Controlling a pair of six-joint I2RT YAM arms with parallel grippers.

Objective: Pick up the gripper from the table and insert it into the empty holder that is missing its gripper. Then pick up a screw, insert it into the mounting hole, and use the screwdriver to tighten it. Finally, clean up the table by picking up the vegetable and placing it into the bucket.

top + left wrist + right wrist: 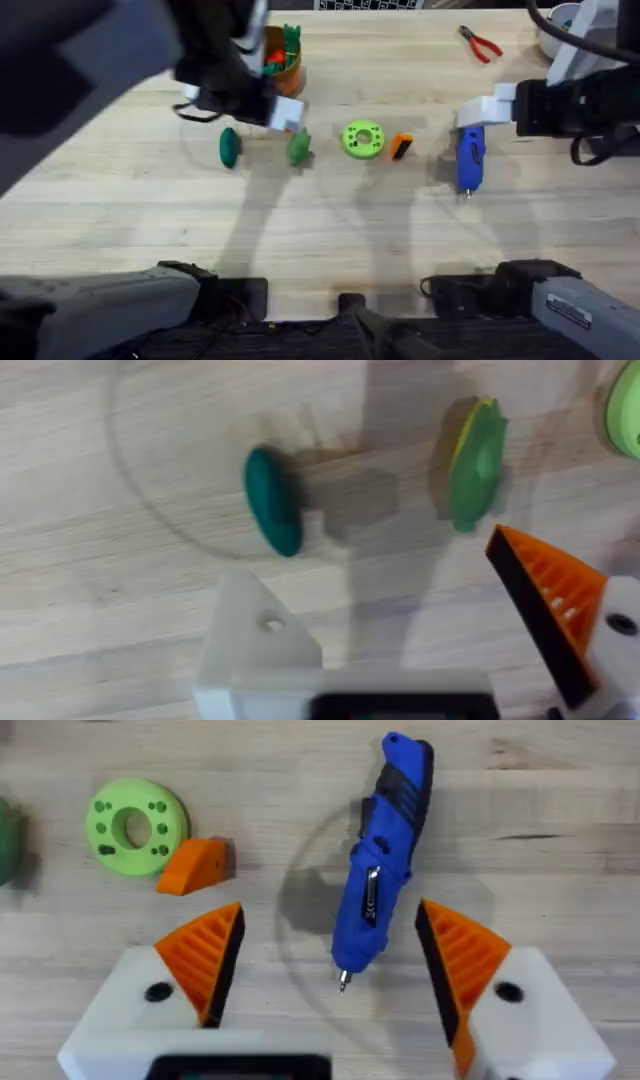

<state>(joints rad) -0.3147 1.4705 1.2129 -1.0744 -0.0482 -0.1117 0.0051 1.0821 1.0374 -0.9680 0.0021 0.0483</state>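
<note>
Right gripper (330,970) is spread over the screwdriver (385,870); orange gripper (401,146) lies at disc's (362,139) 3 o'clock.

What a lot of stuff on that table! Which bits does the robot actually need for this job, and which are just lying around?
Needed:
orange fingertip piece
bare white holder
blue screwdriver
orange bucket
dark green vegetable
light green vegetable
green disc, holds the screws

Just lying about:
red-handled pliers
</note>
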